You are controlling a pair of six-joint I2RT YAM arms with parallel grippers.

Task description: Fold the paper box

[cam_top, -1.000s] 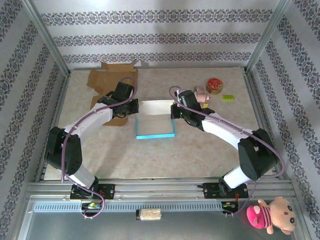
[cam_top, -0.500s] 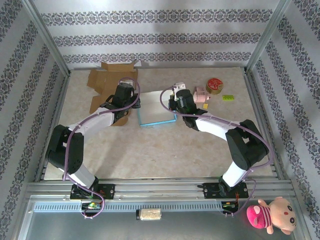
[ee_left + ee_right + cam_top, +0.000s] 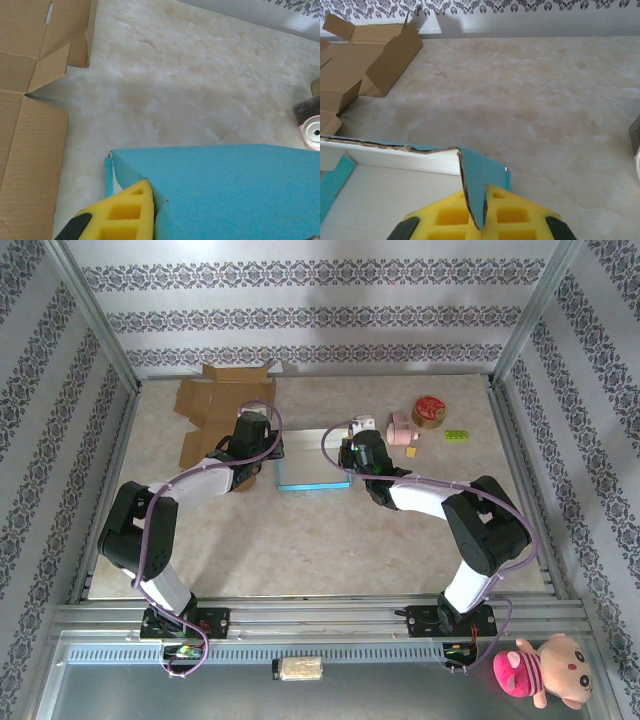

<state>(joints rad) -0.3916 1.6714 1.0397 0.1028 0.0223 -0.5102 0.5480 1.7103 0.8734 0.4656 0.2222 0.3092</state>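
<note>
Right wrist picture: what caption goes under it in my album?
Yellow right gripper pinches a corner flap of the blue-and-white paper box, flattened brown cardboard behind.

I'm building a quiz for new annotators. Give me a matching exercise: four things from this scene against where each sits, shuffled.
Things:
1 paper box
2 cardboard
3 plush pig
4 green block

Places:
A far right of the table
B off the table, near right
C middle of the table
D far left corner

Pairs: 1-C; 2-D; 3-B; 4-A
</note>
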